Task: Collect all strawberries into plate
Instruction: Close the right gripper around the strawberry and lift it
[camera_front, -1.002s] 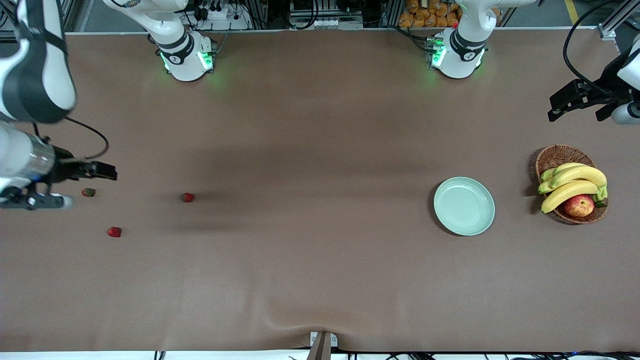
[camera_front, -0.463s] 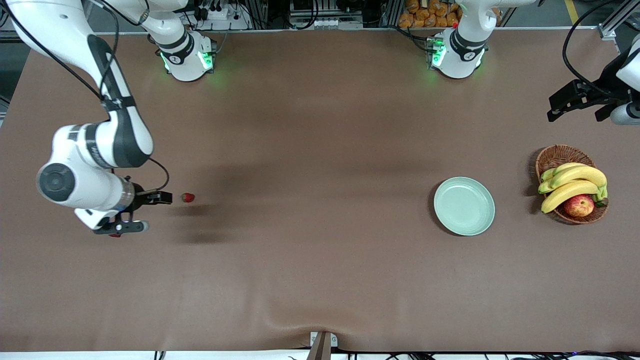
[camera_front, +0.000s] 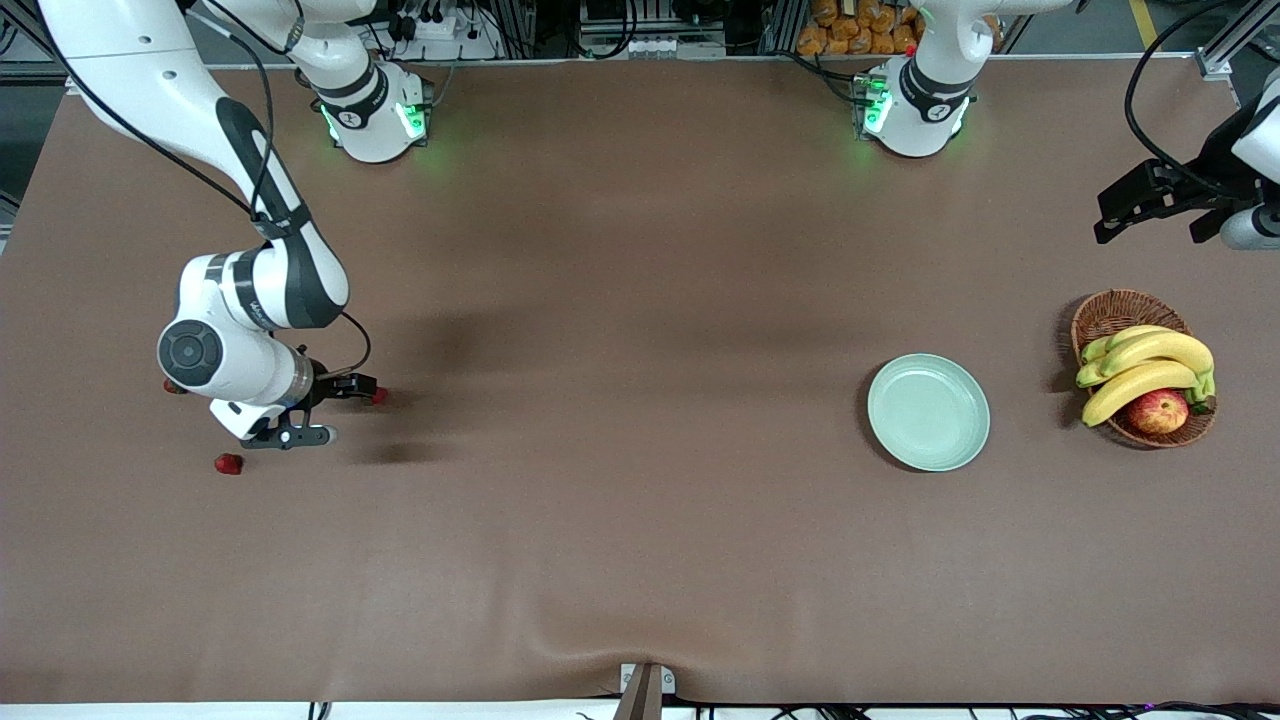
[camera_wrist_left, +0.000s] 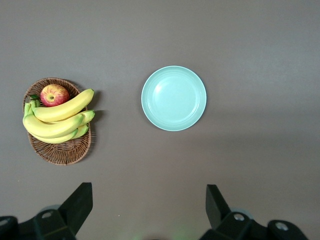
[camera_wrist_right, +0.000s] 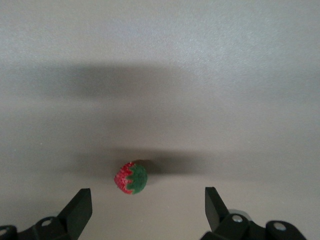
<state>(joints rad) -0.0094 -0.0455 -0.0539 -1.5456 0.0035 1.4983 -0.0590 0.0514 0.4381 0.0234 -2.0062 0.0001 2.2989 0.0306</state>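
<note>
The right gripper (camera_front: 325, 410) has swung over the strawberry (camera_wrist_right: 131, 177), jaws wide and empty, ready to descend, while the left gripper (camera_front: 1150, 205) waits, jaws spread, near the desk's edge

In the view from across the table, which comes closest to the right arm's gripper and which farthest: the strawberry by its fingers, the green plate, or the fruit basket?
From the right gripper, open over the table at the right arm's end:
1. Strawberry, right beside the gripper.
2. Plate, well toward the left arm's end, nothing on it.
3. Basket, farthest, past the plate at the left arm's end.
</note>
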